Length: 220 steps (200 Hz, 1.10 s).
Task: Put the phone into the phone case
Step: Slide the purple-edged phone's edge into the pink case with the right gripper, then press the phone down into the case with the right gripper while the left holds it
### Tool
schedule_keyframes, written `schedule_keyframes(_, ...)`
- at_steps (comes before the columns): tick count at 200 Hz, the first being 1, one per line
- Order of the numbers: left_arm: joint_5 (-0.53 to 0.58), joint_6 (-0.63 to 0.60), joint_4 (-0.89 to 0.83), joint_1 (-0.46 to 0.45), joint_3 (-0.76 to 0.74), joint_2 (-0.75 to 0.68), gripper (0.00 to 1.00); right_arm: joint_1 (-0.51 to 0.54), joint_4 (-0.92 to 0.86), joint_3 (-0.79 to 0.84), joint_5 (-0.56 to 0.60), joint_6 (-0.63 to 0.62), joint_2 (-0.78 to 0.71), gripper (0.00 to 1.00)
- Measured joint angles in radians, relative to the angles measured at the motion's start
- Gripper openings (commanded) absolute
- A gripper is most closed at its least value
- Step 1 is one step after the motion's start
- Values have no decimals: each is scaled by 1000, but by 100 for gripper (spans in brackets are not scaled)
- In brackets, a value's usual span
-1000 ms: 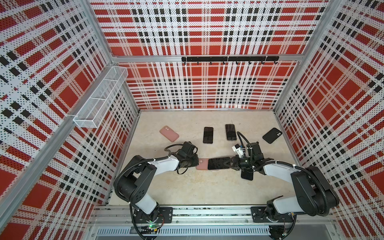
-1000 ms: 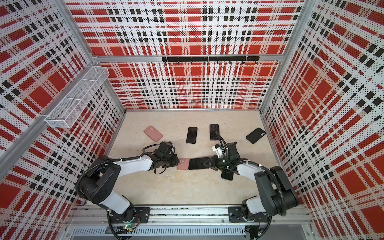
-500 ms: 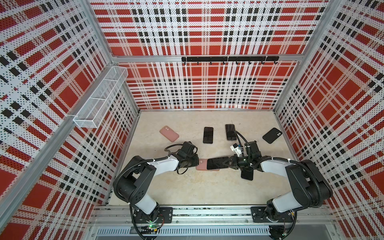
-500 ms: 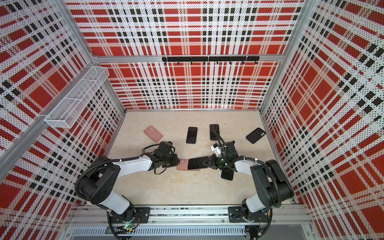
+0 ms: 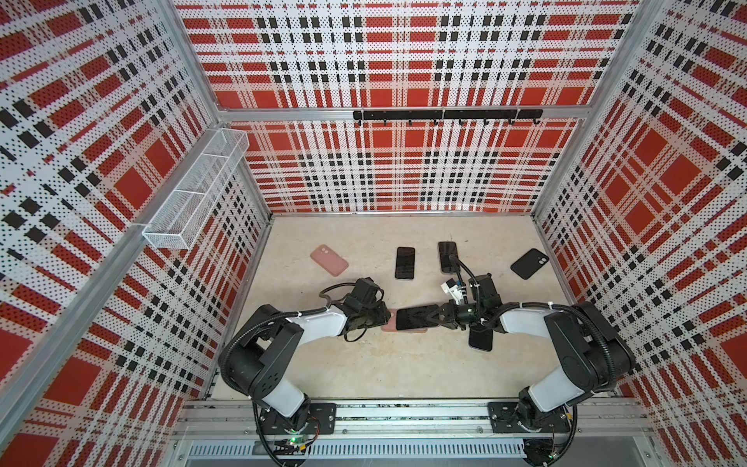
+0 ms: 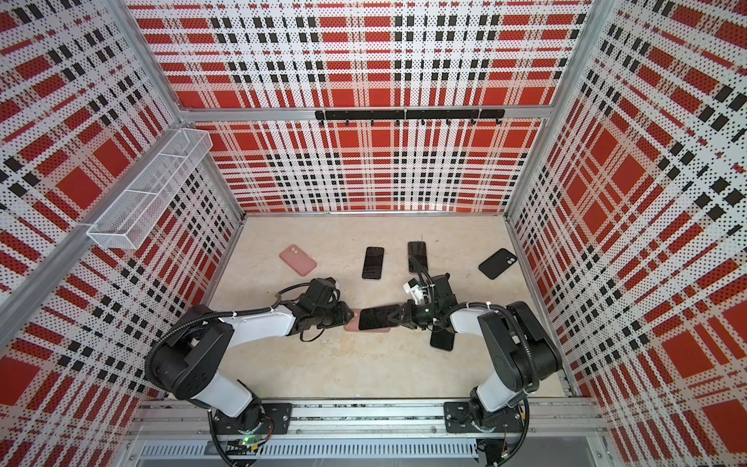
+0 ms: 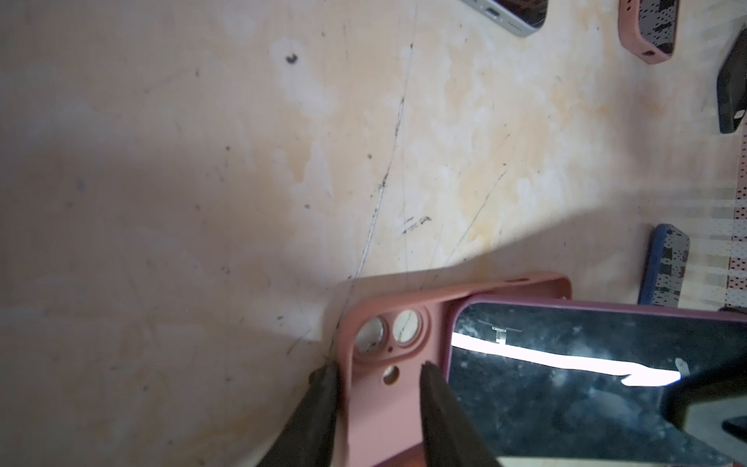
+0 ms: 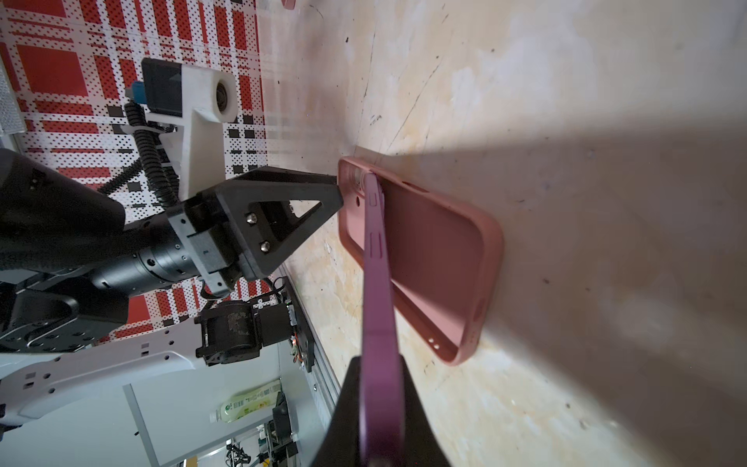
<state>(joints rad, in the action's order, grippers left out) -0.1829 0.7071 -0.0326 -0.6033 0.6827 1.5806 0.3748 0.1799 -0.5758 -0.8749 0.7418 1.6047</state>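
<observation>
The right gripper (image 8: 380, 366) is clamped on one end of the phone (image 8: 375, 283), which projects forward from its fingertips. The phone's far end meets the inside of the pink phone case (image 8: 438, 250) near the camera cutouts. The gripped end stands raised off the case, so the phone is tilted and not seated. The case lies flat on the surface (image 7: 202, 161), directly ahead of the left gripper (image 7: 376, 370). That gripper's jaws stand apart, straddling the case's camera-end wall: one finger outside, one inside.
</observation>
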Motion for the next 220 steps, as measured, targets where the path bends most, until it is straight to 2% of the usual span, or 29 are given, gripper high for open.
schedule_keyframes(68,-8,11,25,-2,-34,-29,48,29,92,-4,-2,50,60,0)
schedule_keyframes(90,-10,11,26,-2,-34,-30,49,30,73,-19,-2,49,64,0)
schedule_keyframes(108,-10,11,27,-2,-35,-30,44,31,50,-32,0,47,64,0)
schedule_keyframes(170,-14,30,71,7,-68,-41,45,51,-27,-111,24,27,93,1)
schedule_keyframes(189,-14,30,82,7,-76,-45,45,77,-31,-137,26,26,121,4)
schedule_keyframes(220,-15,29,88,8,-80,-47,45,98,-57,-171,36,21,135,15)
